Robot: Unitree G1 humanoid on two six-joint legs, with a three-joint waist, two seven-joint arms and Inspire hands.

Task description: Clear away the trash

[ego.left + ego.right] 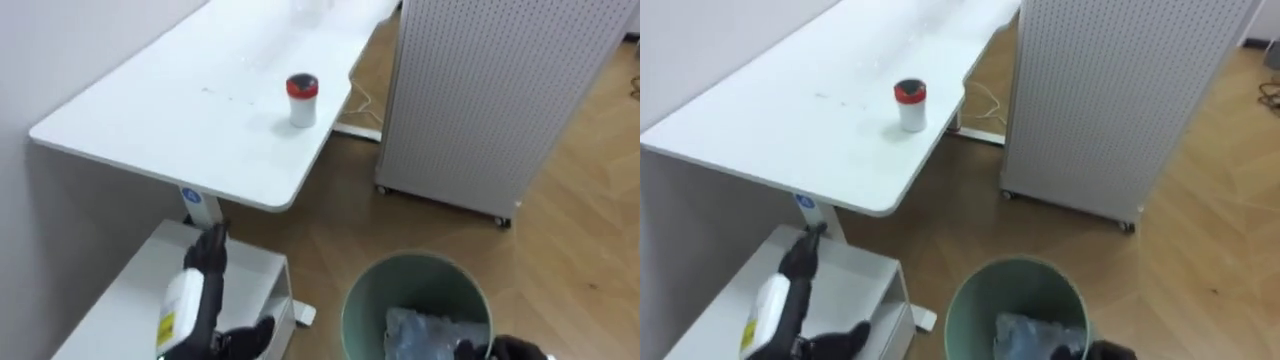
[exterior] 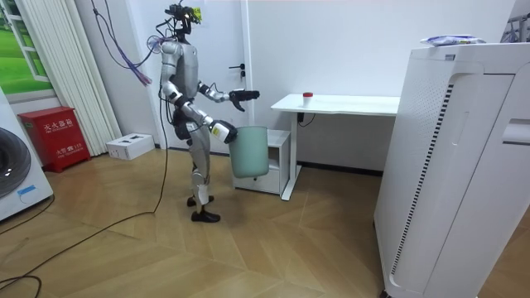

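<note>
A small white can with a red lid (image 1: 302, 100) stands upright near the right edge of the white desk (image 1: 180, 110), and it shows in the room view too (image 2: 308, 96). My left hand (image 1: 210, 285) reaches forward below the desk's near edge, fingers straight and open, holding nothing. It is well short of the can. My right hand (image 1: 515, 349) grips the rim of a green bin (image 1: 360, 290) and holds it off the floor in front of me (image 2: 248, 153). Crumpled clear plastic (image 1: 425, 335) lies inside the bin.
I stand a step from the desk's end. A low white cabinet (image 1: 130, 290) sits under the desk. A white perforated panel on casters (image 1: 500, 90) stands right of the desk, with a cable (image 1: 360, 100) on the floor between. The panel is one side of a tall white appliance (image 2: 455, 165).
</note>
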